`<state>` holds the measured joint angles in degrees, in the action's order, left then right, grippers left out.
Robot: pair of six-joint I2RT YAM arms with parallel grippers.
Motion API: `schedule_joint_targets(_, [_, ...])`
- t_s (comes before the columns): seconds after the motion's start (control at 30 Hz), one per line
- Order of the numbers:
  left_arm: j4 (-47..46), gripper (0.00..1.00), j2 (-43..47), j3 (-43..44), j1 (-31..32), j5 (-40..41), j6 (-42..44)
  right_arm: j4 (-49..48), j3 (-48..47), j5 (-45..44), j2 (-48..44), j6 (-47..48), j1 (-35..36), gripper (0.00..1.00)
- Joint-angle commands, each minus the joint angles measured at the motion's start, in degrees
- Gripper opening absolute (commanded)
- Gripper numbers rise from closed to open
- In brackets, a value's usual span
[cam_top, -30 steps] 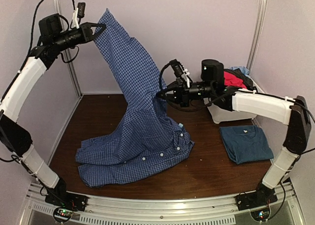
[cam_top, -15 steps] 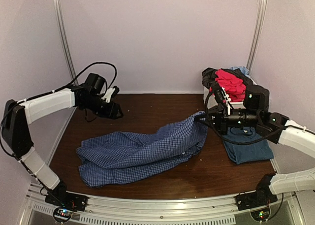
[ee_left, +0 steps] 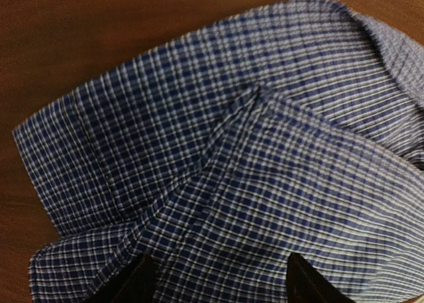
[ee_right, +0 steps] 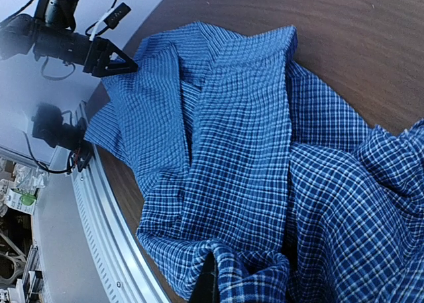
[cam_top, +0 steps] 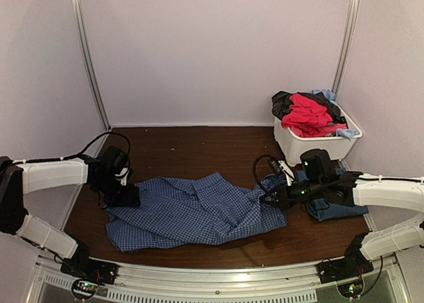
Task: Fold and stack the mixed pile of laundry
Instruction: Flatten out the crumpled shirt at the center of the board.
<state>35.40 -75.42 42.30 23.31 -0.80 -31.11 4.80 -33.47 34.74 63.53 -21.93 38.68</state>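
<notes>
**Left arm** and **right arm**: white, rounded link shells joined by black joint housings. The left gripper and right gripper are black, each mounted behind a black cylindrical wrist unit. Thin black cables loop loosely beside the wrists. Black bases sit bolted on a ribbed silver rail along the lower edge of the frame.
</notes>
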Motion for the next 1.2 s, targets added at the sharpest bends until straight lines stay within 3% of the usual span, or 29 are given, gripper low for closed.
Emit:
schedule_joint_targets(0.0, [-4.1,0.67,-4.2,-0.5,0.6,3.2,-1.0,-2.5,-1.9,-3.3,6.6,-2.7,0.3,0.00])
schedule_joint_targets(0.27, [-8.2,0.52,-4.1,7.1,0.6,-1.3,9.4,-1.3,-4.2,-3.7,10.3,-1.6,-0.2,0.00])
schedule_joint_targets(0.6, [-6.6,0.41,-16.8,13.8,0.6,-5.4,17.7,0.2,-3.6,-2.6,6.4,-2.1,-3.4,0.00])
schedule_joint_targets(0.8, [-6.0,0.40,-20.3,15.3,0.6,-5.5,20.1,0.1,-3.2,-1.5,6.2,-2.2,-4.0,0.00])
schedule_joint_targets(1.17, [-7.5,0.48,-23.1,16.5,0.6,-1.1,21.9,-1.0,-2.7,1.1,7.6,-2.0,-4.4,0.00])
